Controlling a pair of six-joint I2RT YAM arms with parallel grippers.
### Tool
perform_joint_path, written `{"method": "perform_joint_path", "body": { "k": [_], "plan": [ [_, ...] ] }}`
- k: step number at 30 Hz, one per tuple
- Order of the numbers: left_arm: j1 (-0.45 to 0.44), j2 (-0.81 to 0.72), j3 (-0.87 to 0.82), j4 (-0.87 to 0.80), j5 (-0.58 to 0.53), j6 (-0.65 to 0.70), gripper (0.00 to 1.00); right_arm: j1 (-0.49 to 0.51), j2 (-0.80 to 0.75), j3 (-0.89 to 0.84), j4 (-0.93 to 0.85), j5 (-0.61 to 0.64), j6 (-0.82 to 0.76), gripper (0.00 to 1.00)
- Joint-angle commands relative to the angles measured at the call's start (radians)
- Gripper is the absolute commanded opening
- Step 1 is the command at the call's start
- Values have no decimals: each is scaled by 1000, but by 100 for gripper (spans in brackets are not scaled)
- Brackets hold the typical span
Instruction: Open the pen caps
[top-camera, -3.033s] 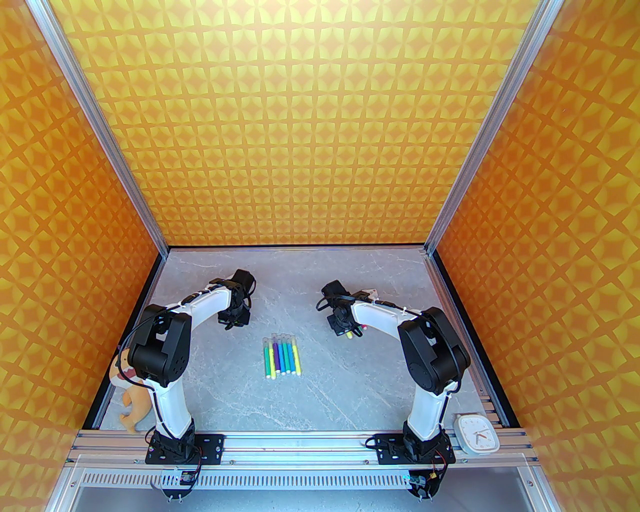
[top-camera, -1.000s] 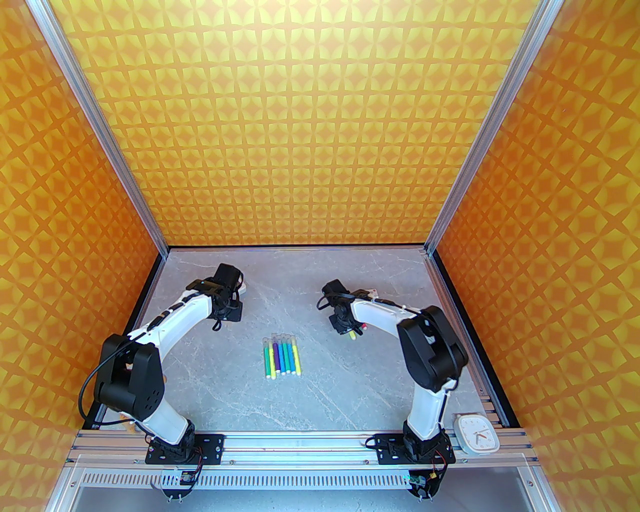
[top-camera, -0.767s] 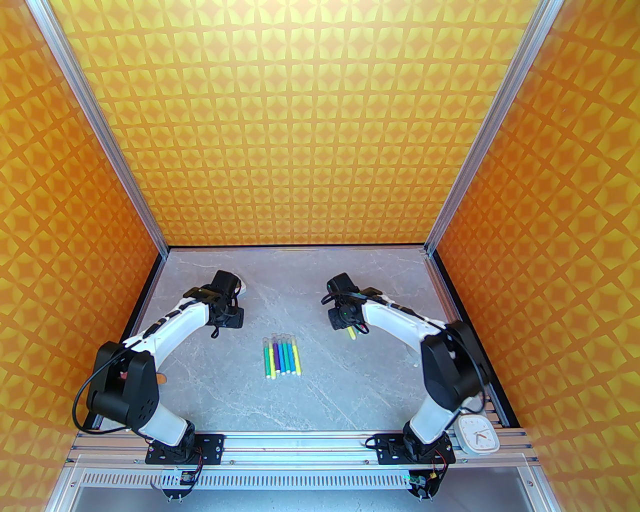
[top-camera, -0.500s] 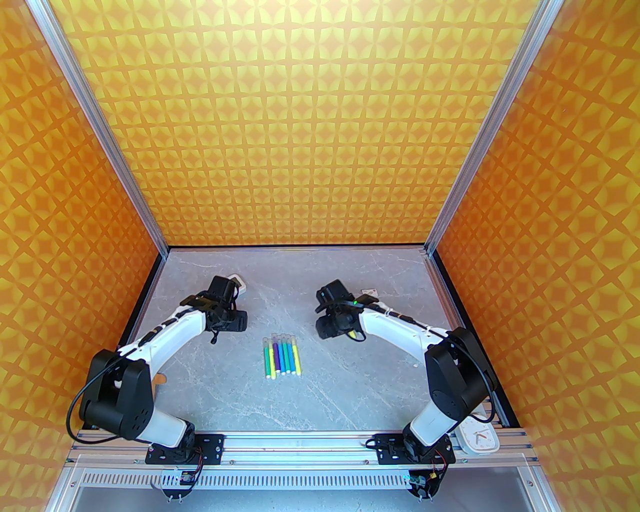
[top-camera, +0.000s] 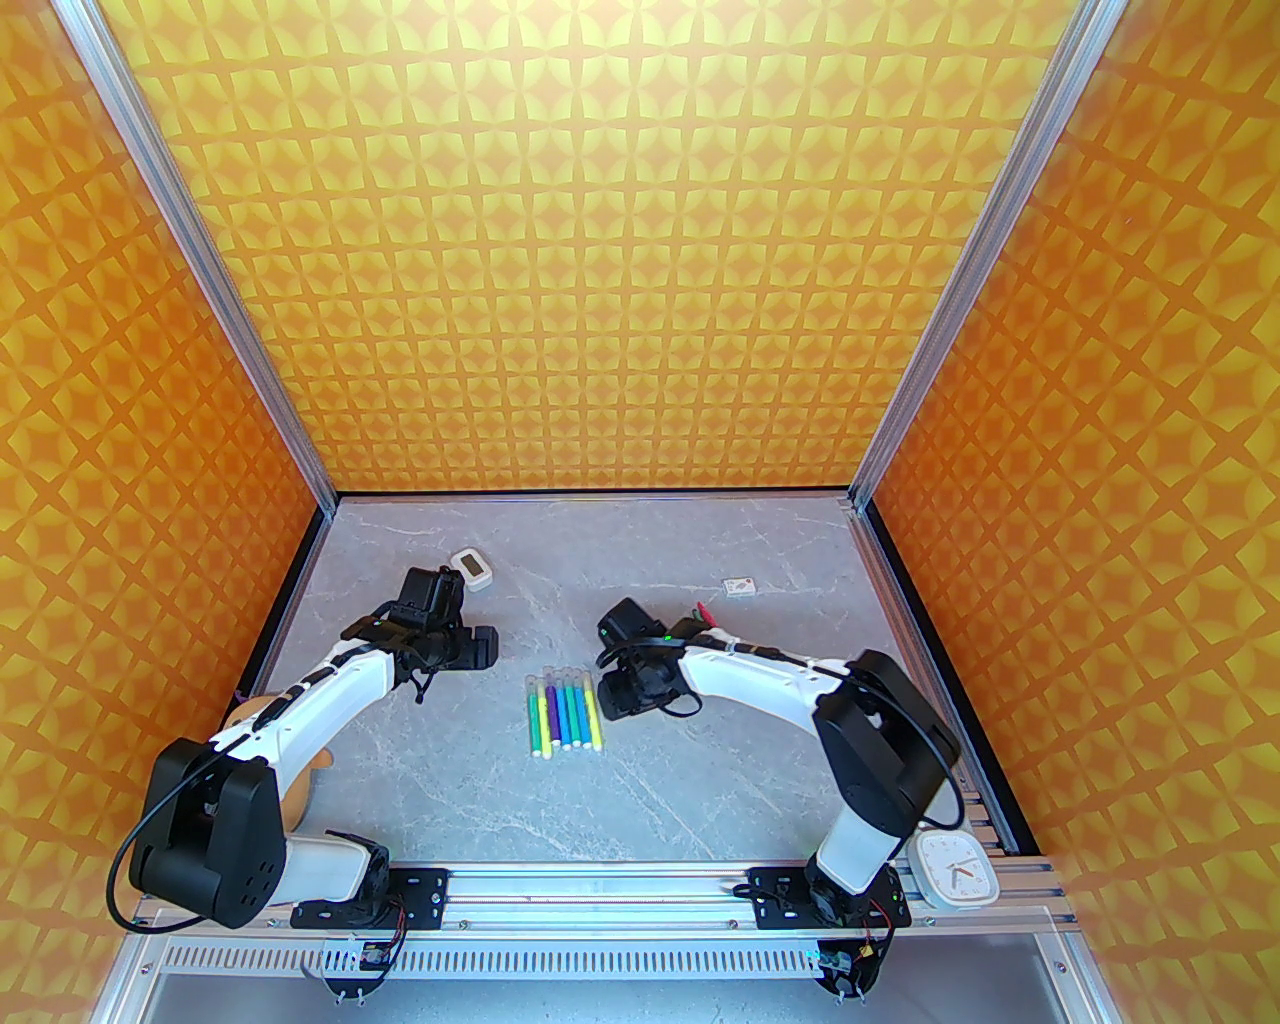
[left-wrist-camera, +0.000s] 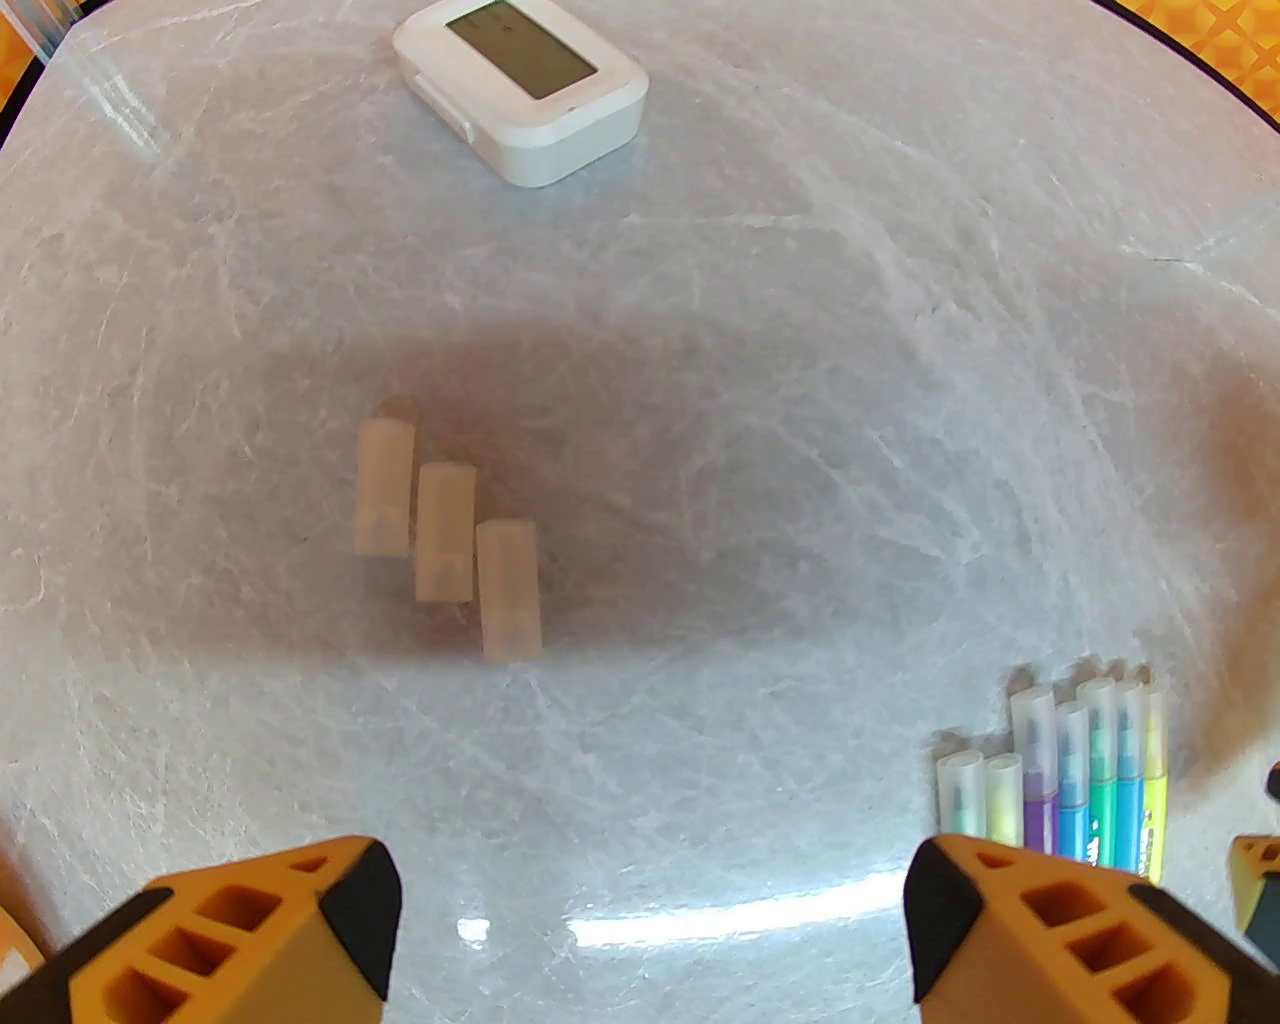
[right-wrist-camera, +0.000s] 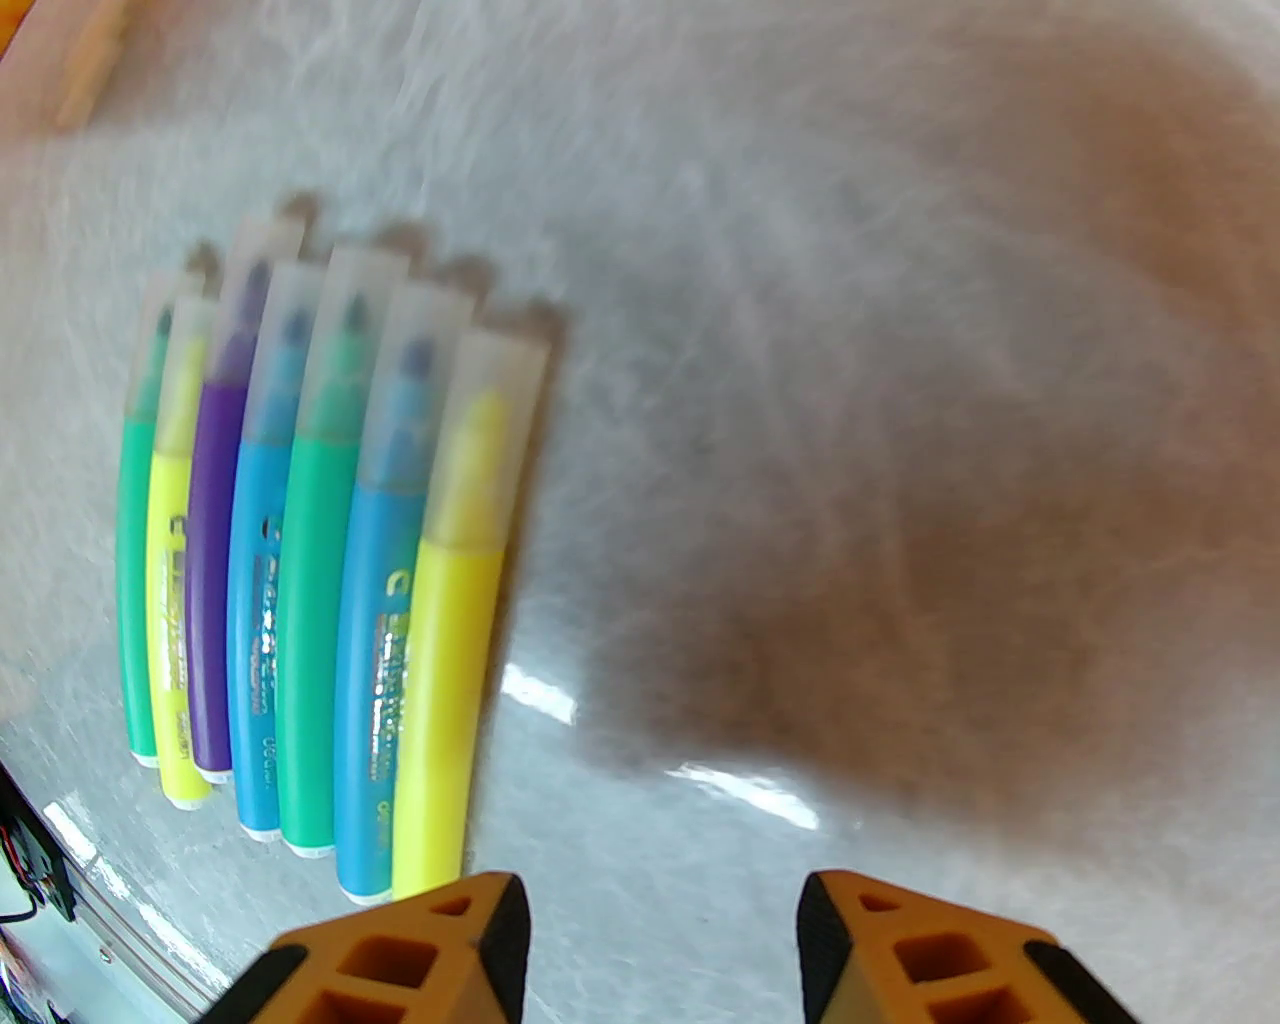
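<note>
Right wrist view: seven capped colourful felt-tip pens (right-wrist-camera: 320, 540) lie in a row on the grey marbled surface (right-wrist-camera: 850, 350), just left of my right hand (right-wrist-camera: 660, 905), which is parted and empty. Their translucent whitish caps (right-wrist-camera: 350, 330) point away. My left hand (left-wrist-camera: 650, 890), wide open and empty, sits farther off.

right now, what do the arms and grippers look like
The left arm and right arm have white curved shells, bulky black joints and loose black cables. The left gripper and right gripper have orange fingers with cut-out cells and black inner pads.
</note>
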Motion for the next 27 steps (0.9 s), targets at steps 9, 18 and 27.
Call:
{"method": "perform_joint_path", "body": {
  "k": [9, 18, 27],
  "plan": [
    [22, -25, -29, 46, 29, 4, 88, 47, 71, 90, -20, -38, 33, 49],
    [29, -28, -37, 45, 29, 8, 88, 56, 105, 88, 2, -68, 41, 47],
    [30, -32, -45, 47, 30, 7, 88, 59, 124, 75, 7, -78, 49, 45]
  ]
}}
